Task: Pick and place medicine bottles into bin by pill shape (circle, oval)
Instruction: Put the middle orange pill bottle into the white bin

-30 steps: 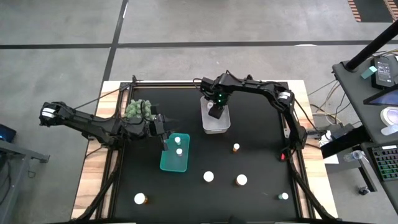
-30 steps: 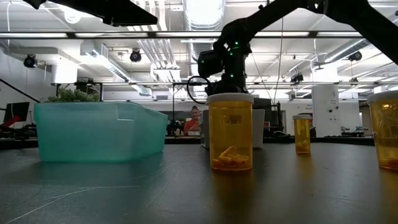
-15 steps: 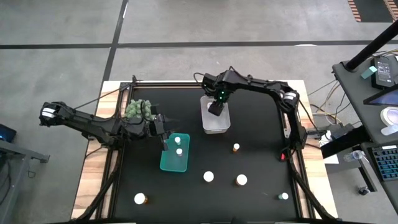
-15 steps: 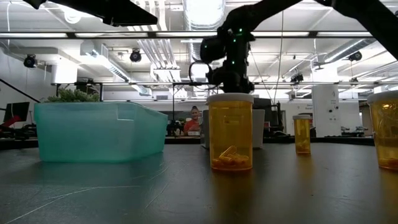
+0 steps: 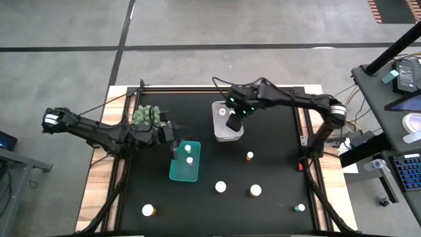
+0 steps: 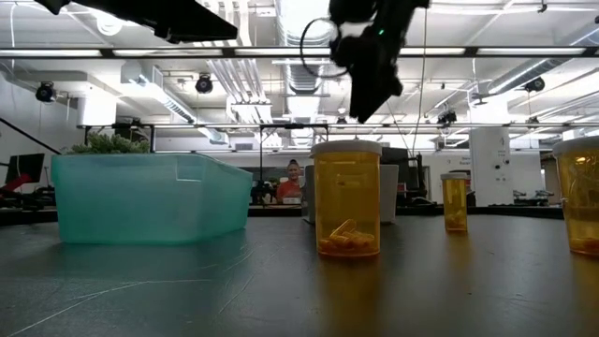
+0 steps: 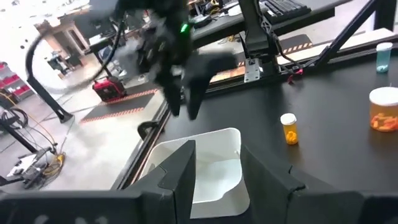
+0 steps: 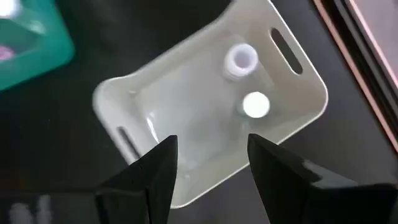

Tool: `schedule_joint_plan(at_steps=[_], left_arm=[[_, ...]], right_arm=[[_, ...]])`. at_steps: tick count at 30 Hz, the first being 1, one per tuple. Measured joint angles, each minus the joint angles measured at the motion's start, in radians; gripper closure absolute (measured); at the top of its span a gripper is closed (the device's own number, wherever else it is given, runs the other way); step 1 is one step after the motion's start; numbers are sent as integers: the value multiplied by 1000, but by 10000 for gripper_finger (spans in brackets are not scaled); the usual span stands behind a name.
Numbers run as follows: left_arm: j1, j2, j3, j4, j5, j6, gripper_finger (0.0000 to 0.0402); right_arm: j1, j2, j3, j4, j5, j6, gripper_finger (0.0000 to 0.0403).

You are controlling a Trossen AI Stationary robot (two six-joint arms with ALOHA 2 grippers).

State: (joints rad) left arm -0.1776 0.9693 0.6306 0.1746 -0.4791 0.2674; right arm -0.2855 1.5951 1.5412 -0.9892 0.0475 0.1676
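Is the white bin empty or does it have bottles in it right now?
Not empty. The right wrist view shows two white-capped bottles standing inside the white bin, seen from above.

Black table [image 5: 276, 178] carries two bins [image 5: 184, 162], loose bottles [image 5: 220, 187].

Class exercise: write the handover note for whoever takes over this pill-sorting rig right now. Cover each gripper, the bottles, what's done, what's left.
Right gripper: open, empty, above the white bin.
Left gripper: empty, waiting by the teal bin.
Done: two bottles in the white bin, two bottles in the teal bin.
Left: five loose bottles on the black table, the nearest just beyond the white bin.
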Motion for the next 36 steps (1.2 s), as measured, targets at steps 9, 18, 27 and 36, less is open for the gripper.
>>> schedule_joint_plan(at_steps=[9, 18, 27, 36], left_arm=[[0, -1, 0, 2, 3, -56, 290], [-4, 37, 1, 5, 6, -182, 290], [-92, 157, 67, 34, 27, -316, 290], [-224, 398, 336, -98, 28, -357, 290]], right_arm=[[160, -284, -360, 338, 12, 6, 216], [273, -486, -722, 878, 16, -95, 216], [282, -624, -921, 1190, 0, -245, 216], [282, -752, -1027, 1368, -3, -364, 216]])
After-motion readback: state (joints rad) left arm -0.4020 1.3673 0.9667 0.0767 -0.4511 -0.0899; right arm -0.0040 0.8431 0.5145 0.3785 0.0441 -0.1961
